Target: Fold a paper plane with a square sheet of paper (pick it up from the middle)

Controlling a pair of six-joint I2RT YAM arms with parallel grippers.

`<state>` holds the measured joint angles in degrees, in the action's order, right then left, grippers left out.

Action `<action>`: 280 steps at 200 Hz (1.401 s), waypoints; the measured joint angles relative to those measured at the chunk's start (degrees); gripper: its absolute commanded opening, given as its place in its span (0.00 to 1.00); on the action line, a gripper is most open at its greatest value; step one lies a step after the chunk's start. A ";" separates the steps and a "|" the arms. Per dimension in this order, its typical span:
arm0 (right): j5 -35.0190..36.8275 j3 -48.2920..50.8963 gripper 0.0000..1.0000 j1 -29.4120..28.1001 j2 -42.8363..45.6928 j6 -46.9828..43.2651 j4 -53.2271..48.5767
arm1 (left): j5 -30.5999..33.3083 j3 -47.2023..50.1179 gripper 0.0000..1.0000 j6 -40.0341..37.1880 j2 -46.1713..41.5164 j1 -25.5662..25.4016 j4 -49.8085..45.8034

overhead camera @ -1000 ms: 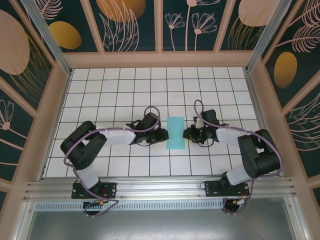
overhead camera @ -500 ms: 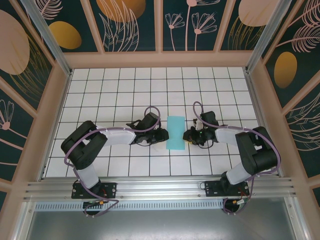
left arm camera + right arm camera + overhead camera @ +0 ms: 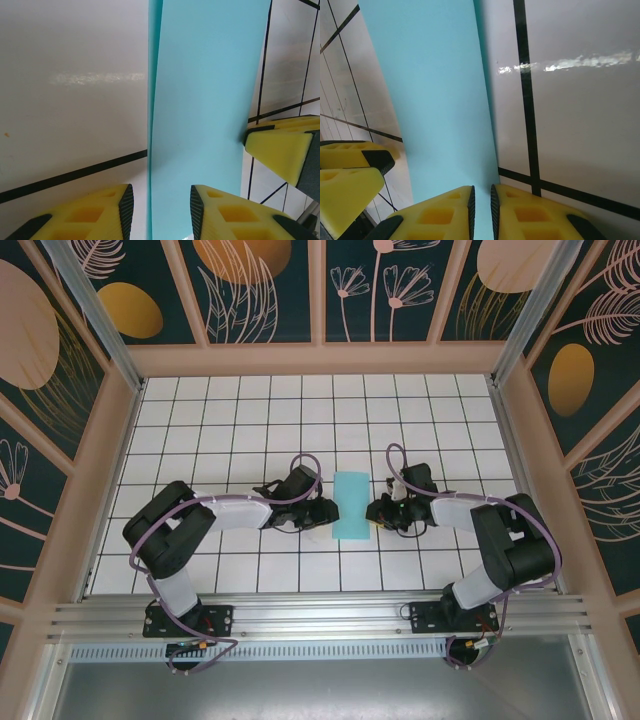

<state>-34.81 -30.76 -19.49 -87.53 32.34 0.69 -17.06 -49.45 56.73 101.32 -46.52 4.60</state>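
- The paper [image 3: 351, 506] lay flat on the tabletop [image 3: 250, 410] as a narrow upright rectangle, about midway between the side walls and nearer the front rail [image 3: 320, 615] than the far wall.
- Its long edges ran straight; in the left wrist view two layers showed along one of them.
- White tiles stretched from the paper's far end to the back wall, but little or no tile lay beyond each arm towards the side walls.
- The left gripper [image 3: 328, 510] sat at the paper's left edge, low down. Its jaws stood moderately apart with the paper's end between them and a strip of bare tile beside one finger, so it was not clamped.
- The right gripper [image 3: 374, 509] sat just opposite, at the right edge. Its jaws were nearly together, a thin slit left, and the paper's edge ran into that slit; I could not tell whether it pinched.
- Only the paper's width separated the two grippers, each showing in the other's wrist view.
- Against a second before, the paper had not shifted and the left arm looked unmoved; the right arm had drawn in slightly, its gripper a touch closer to the edge.
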 measured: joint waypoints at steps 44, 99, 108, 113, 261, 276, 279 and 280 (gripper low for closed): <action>-0.02 0.33 0.21 0.04 0.15 0.22 0.57 | -0.57 0.50 0.39 1.29 -0.02 -0.61 0.28; -0.17 0.57 0.21 0.17 0.17 0.85 1.01 | -1.77 1.09 0.39 2.14 -0.24 -2.16 0.28; -0.20 0.57 0.21 0.22 0.17 0.90 1.05 | -1.95 1.09 0.39 2.16 -0.24 -2.19 0.28; -0.20 0.59 0.21 0.22 0.20 1.03 1.07 | -2.01 1.09 0.39 2.21 -0.24 -2.19 0.28; -1.29 2.08 0.24 0.63 5.90 2.01 1.51 | -1.79 1.07 0.40 2.32 -0.55 -2.47 -0.46; -1.27 2.21 0.24 0.81 6.36 2.16 1.53 | -1.81 1.07 0.40 2.32 -0.66 -2.47 -0.55; -1.27 2.29 0.24 0.81 6.36 2.19 1.53 | -1.81 1.07 0.40 2.32 -0.68 -2.47 -0.57; -1.27 2.34 0.24 0.81 6.36 2.19 1.53 | -1.81 1.07 0.40 2.32 -0.68 -2.47 -0.57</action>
<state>-36.07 -28.42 -18.68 -81.17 34.52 2.22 -18.87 -48.38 59.05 100.64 -48.99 4.03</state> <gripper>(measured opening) 0.235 0.398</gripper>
